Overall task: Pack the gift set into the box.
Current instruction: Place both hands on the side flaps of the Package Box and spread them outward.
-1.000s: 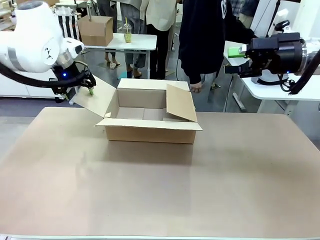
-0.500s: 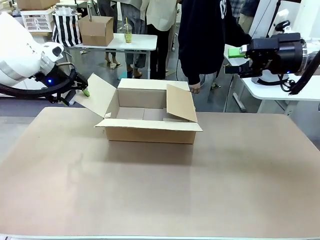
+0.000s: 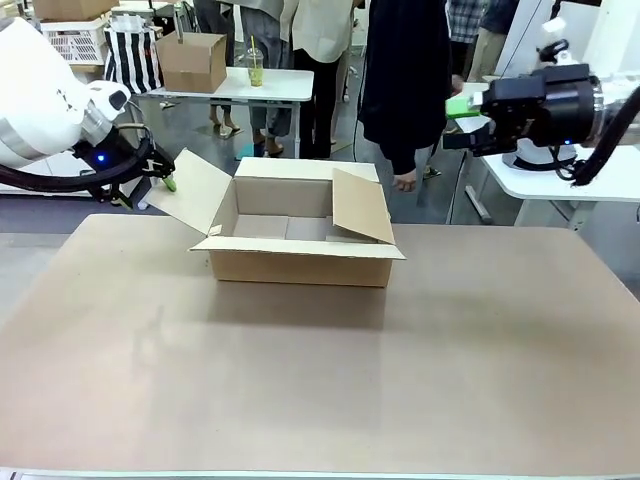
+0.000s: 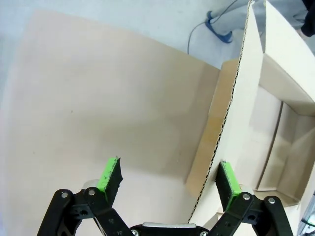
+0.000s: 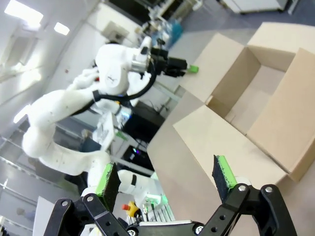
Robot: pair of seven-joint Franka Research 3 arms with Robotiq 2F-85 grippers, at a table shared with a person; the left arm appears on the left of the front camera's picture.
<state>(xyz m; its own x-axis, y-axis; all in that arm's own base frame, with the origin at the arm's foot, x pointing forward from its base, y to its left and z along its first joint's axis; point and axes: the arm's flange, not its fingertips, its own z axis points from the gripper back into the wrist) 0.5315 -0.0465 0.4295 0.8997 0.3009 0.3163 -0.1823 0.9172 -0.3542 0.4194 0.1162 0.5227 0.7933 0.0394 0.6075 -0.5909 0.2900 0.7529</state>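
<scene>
The box [image 3: 300, 262] stands open on the table's far middle, its four flaps up or splayed; its inside looks bare. The gift set is not in view. My left gripper [image 3: 166, 181] hovers open by the box's left flap [image 3: 197, 190]. In the left wrist view that flap's corrugated edge [image 4: 224, 118] runs between the open fingers of the left gripper [image 4: 168, 177], close to the right pad, without touching. My right gripper [image 3: 457, 106] is open, high at the far right, away from the box [image 5: 256, 98], with nothing between the fingers of the right gripper [image 5: 165, 179].
A person in dark clothes stands behind the box, one hand [image 3: 405, 182] hanging near its back right corner. Farther back a white table holds a smaller carton [image 3: 190, 60] and a cup [image 3: 255, 68]. Another white table [image 3: 560, 185] stands at the right.
The left arm swung back and its gripper drew slightly left of the flap. The right gripper shifted a little left. The person stepped slightly to the right.
</scene>
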